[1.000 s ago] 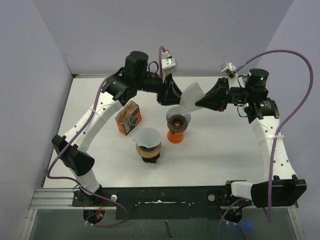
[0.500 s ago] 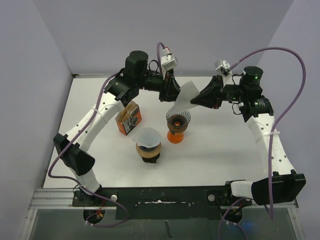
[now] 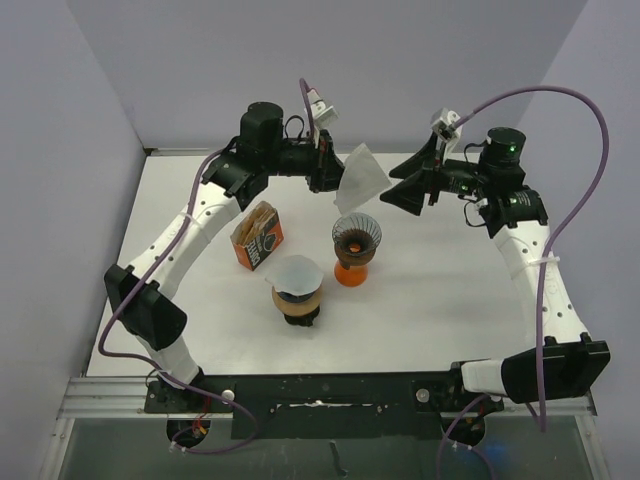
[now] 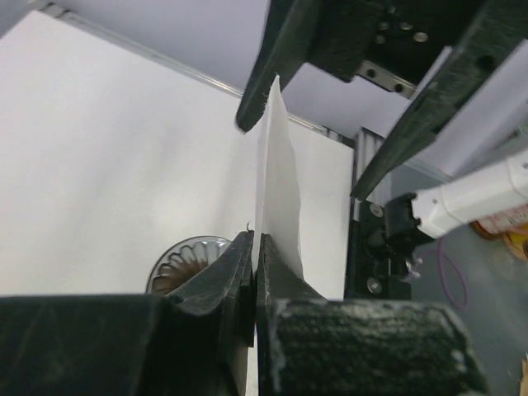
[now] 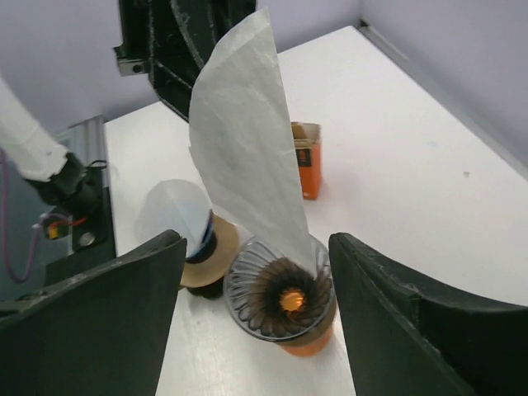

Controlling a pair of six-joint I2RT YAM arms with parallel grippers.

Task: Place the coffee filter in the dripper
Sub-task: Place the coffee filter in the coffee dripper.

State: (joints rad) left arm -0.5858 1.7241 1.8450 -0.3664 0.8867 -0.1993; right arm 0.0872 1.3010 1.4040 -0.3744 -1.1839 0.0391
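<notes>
Paper pinched flat: the left claw is clamped on the filter, held in the air above the dripper. Right claw gapes wide, holding nothing. Step in hand: passing the filter from the right claw to the left. Next, I judge: bring the right claw back to the filter to grip it again.

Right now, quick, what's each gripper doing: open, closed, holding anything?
Left gripper: closed, pinching the coffee filter.
Right gripper: open, gripping nothing.
</notes>
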